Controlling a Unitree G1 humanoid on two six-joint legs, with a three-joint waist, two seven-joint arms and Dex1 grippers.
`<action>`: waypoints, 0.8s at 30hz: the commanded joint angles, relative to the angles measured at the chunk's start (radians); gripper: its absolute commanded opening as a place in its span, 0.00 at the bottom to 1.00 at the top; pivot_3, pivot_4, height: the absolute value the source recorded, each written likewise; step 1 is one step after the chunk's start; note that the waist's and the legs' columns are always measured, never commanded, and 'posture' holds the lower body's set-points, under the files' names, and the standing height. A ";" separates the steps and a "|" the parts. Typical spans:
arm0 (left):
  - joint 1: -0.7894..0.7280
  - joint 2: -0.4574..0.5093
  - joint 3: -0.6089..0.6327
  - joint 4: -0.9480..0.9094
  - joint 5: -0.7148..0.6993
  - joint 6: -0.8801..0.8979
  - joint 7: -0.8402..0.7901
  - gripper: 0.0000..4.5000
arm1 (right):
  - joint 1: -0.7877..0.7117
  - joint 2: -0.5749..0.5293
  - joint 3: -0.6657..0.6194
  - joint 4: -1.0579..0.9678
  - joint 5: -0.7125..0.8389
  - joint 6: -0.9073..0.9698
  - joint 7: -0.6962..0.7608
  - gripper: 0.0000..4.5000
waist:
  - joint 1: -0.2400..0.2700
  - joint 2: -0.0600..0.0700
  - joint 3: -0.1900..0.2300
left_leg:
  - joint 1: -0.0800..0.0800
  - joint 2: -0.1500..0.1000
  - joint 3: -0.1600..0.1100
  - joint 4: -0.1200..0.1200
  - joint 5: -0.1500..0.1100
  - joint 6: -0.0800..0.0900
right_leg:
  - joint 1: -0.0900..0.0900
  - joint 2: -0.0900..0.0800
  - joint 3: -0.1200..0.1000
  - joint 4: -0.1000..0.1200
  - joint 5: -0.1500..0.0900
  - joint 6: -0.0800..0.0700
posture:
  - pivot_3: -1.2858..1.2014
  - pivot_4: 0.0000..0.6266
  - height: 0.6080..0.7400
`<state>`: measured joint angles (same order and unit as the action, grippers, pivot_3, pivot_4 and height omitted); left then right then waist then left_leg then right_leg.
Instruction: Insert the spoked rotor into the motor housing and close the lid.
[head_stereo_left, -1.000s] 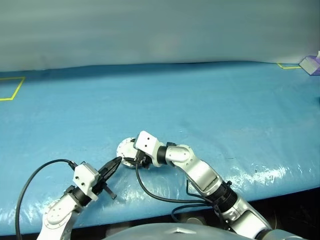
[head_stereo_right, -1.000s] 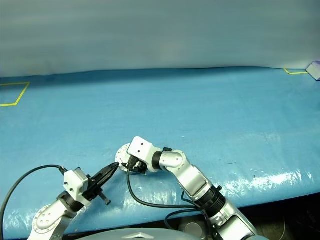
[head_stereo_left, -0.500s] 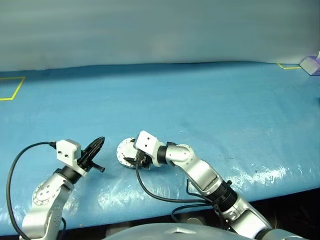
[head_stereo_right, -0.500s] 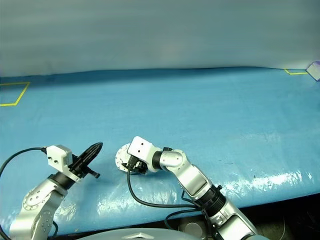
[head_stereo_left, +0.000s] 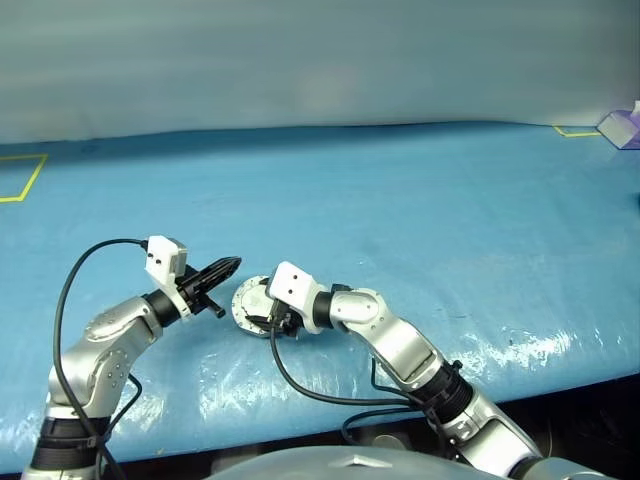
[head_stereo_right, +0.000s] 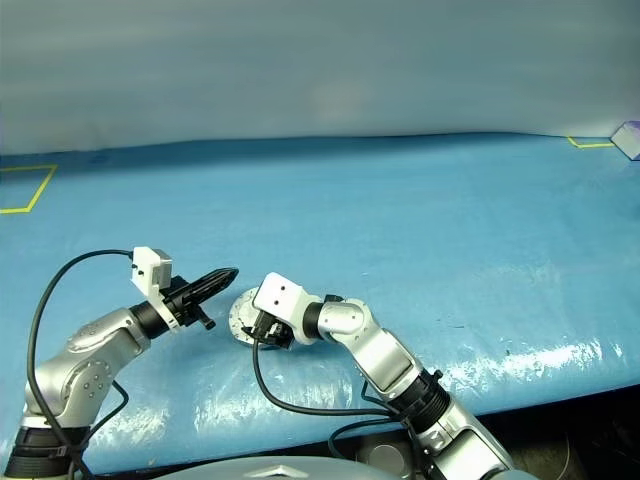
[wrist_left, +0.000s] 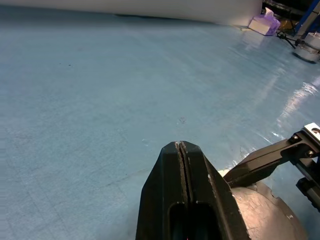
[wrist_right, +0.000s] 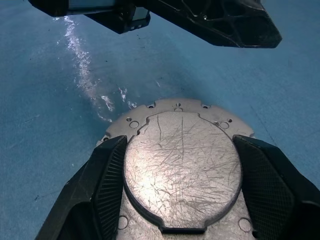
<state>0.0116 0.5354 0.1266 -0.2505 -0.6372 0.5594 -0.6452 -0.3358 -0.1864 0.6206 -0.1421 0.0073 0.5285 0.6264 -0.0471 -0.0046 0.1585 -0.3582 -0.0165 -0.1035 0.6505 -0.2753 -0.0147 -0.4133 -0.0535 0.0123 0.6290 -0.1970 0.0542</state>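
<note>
The biggest change is in the left arm. A second ago it was low at the near edge of the blue bench (head_stereo_left: 420, 220), its tip against the round grey part; then it swung out to the side, and now it has risen and come forward, so the left gripper (head_stereo_left: 226, 267) hangs just beside that part again, a little above the bench. Its fingers are pressed fully together with nothing between them. The right arm has not budged in that time.

The right gripper (head_stereo_left: 272, 318) sits over the closed assembly, its fingers (wrist_right: 107, 182) spread wide along either side of the lid (wrist_right: 182, 160). They lie close against the raised boss, though I can't say for certain they are pinching it.

My reading is that the lid is already down on the motor housing (head_stereo_left: 249, 299), the rotor presumably inside where nobody can see it. The left arm's return looks like a last nudge or check, not a new stage.

From the head views the assembly is only a small pale disc half hidden behind the right wrist. The right wrist view gives what those cannot: the plain scratched top face, the bolt holes round the flange, and the left gripper's dark shape overhead, clear of the lid. The left wrist view shows the seam of its own shut fingers (wrist_left: 197, 172), with the grey part's curved edge just beyond.
</note>
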 joint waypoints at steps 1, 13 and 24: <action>-0.020 0.028 -0.043 0.005 0.017 0.034 -0.045 0.00 | 0.022 -0.011 0.016 0.058 -0.032 0.039 -0.013 0.68 | -0.001 0.000 0.000 | 0.000 0.000 0.000 0.000 0.000 0.000 | 0.000 0.000 0.000 0.000 0.000 0.000 | 0.52 0.24 1.00; 0.018 0.124 -0.131 -0.019 0.089 0.106 -0.105 0.00 | 0.021 -0.015 0.013 0.054 -0.031 0.044 -0.011 0.68 | -0.001 0.001 0.000 | 0.001 0.000 0.000 -0.002 0.000 0.000 | 0.000 0.000 0.000 0.000 -0.001 -0.001 | 0.52 0.24 1.00; 0.049 0.109 -0.148 -0.022 0.112 0.091 -0.115 0.00 | 0.108 -0.031 -0.075 -0.009 0.050 0.101 0.004 0.99 | 0.006 0.002 -0.006 | 0.001 0.000 0.000 -0.003 0.000 0.000 | 0.000 -0.001 0.000 -0.001 -0.001 -0.002 | 0.52 0.24 1.00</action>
<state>0.0297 0.6412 0.0122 -0.2809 -0.5480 0.6288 -0.7491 -0.2694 -0.1861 0.5651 -0.1762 0.0479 0.5570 0.6268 -0.0415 -0.0030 0.1530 -0.3572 -0.0172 -0.1035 0.6471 -0.2753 -0.0152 -0.4131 -0.0549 0.0124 0.6277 -0.1984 0.0522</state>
